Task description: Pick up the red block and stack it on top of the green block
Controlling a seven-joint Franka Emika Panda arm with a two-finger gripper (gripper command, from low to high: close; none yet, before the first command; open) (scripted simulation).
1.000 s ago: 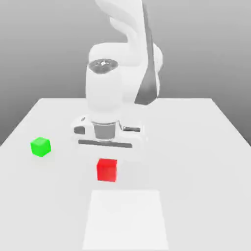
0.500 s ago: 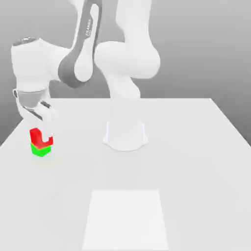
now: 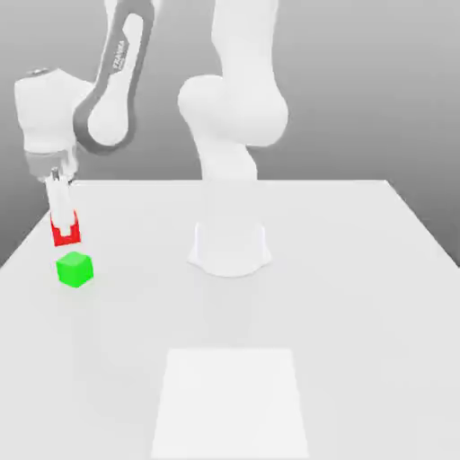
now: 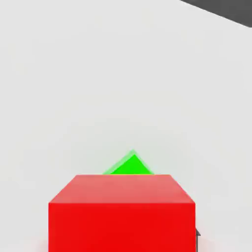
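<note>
I see a plain grey backdrop behind a smooth white table (image 3: 359, 269), matte and bare of texture. Near its edge on the exterior view's left sits the green block (image 3: 75, 269), a small flat-coloured cube. My gripper (image 3: 65, 235) hangs just above it, fingers (image 3: 57, 205) pinching the red block (image 3: 66, 234), an equally matte cube held clear of the green one.
</note>
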